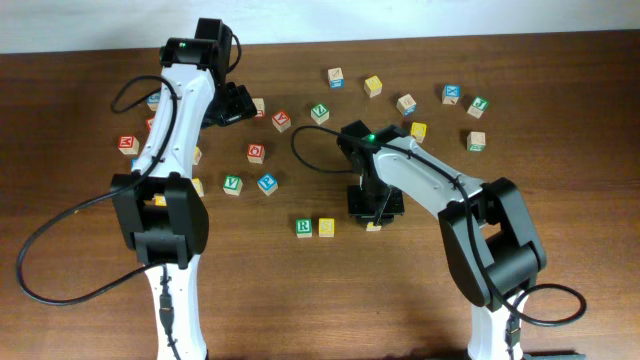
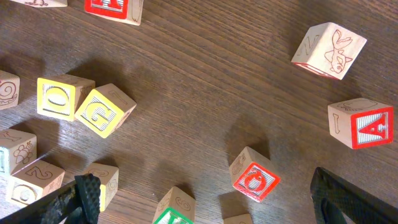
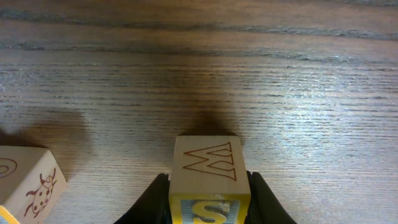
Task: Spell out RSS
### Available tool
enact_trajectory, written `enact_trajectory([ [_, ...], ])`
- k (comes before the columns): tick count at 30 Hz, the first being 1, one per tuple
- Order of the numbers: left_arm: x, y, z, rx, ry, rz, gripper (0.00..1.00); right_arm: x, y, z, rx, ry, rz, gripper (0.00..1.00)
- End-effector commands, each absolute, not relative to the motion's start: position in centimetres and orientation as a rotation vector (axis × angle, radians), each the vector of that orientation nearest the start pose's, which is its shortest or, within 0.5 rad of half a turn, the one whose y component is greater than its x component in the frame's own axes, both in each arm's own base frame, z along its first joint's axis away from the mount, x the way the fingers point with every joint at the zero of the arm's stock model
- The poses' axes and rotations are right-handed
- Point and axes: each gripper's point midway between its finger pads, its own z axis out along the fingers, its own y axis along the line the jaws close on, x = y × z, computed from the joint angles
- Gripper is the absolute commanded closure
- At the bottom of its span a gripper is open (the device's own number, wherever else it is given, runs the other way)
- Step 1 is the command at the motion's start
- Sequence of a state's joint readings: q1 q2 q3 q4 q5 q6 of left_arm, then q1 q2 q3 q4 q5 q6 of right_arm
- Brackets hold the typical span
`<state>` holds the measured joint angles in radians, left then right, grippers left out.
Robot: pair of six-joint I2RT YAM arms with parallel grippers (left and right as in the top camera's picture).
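Note:
The white cube with a green R [image 1: 303, 227] sits on the table with a yellow-faced cube [image 1: 326, 227] just to its right. My right gripper [image 1: 374, 218] is shut on a second yellow S cube [image 3: 209, 180], held just right of that pair at table height. Its top face shows a yellow S and one side a carved W. A cube with a ladybug carving [image 3: 28, 183] lies to the left in the right wrist view. My left gripper [image 1: 235, 103] is open and empty at the back left, above scattered cubes [image 2: 205, 208].
Many other letter cubes lie scattered: red ones [image 1: 256, 152], a green V [image 1: 232, 184], a blue one [image 1: 267, 184], and more at the back right [image 1: 452, 94]. The left wrist view shows yellow O [image 2: 59, 98] and G [image 2: 102, 111] cubes and a red cube [image 2: 255, 177].

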<state>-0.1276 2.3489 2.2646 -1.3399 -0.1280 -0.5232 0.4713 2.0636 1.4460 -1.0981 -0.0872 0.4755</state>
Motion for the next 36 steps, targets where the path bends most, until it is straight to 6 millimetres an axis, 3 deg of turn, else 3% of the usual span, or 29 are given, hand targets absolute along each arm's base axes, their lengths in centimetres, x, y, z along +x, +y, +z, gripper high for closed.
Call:
enact_trajectory([
  [1,49.1,-3.9,10.4,-0.598,2.884,0.103,0.01,29.2,16.9,0.7,0.04,3.339,0.023,0.73],
  [9,49.1,-3.9,10.4,-0.598,2.885,0.103,0.01,28.6,17.4,0.9,-0.025,3.367,0.086,0.73],
  [16,49.1,-3.9,10.4,-0.598,2.884,0.103,0.01,29.6,17.8,1.6,-0.074,3.337,0.104,0.61],
  [18,49.1,-3.9,10.4,-0.598,2.885,0.103,0.01,30.9,17.7,2.9,-0.11,3.299,0.071,0.56],
  [20,49.1,-3.9,10.4,-0.598,2.885,0.103,0.01,32.8,17.1,5.7,-0.111,3.241,-0.02,0.55],
  [23,49.1,-3.9,10.4,-0.598,2.884,0.103,0.01,36.4,14.2,11.2,-0.04,3.148,-0.09,0.47],
  [25,49.1,-3.9,10.4,-0.598,2.885,0.103,0.01,38.9,9.8,14.3,0.008,3.098,-0.062,0.02],
  [28,49.1,-3.9,10.4,-0.598,2.885,0.103,0.01,40.2,2.1,14.4,0.224,3.094,-0.053,0.02],
  [29,49.1,-3.9,10.4,-0.598,2.884,0.103,0.01,39.8,0.5,14.4,0.307,3.107,-0.012,0.02],
  [33,49.6,-4.0,10.5,-0.596,2.869,0.093,0.01,39.5,-0.3,14.4,0.388,3.119,0.095,0.01],
  [35,50.1,-5.0,10.5,-0.593,2.861,0.007,0.01,39.9,-0.2,14.4,0.38,3.104,0.096,0.02],
  [36,49.3,-6.0,10.4,-0.57,2.912,-0.068,0.01,40.1,-0.2,14.4,0.384,3.093,0.097,0.01],
])
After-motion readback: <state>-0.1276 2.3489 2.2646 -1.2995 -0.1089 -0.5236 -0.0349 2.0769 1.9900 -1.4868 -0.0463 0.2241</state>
